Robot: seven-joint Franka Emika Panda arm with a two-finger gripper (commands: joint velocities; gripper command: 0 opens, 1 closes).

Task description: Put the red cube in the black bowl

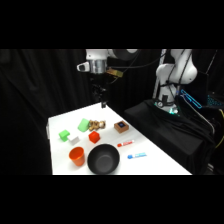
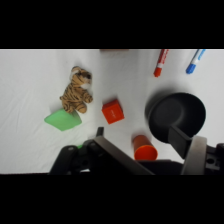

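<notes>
Red cube (image 1: 93,137) sat at the black bowl's (image 1: 103,159) 11 o'clock, hand (image 1: 103,104) hung above the worktop (image 1: 165,162), fingers open

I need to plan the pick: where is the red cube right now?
In the side view the red cube sits on the white table just behind the black bowl, with the toy tiger beyond it. The gripper hangs high above, not touching it.
</notes>
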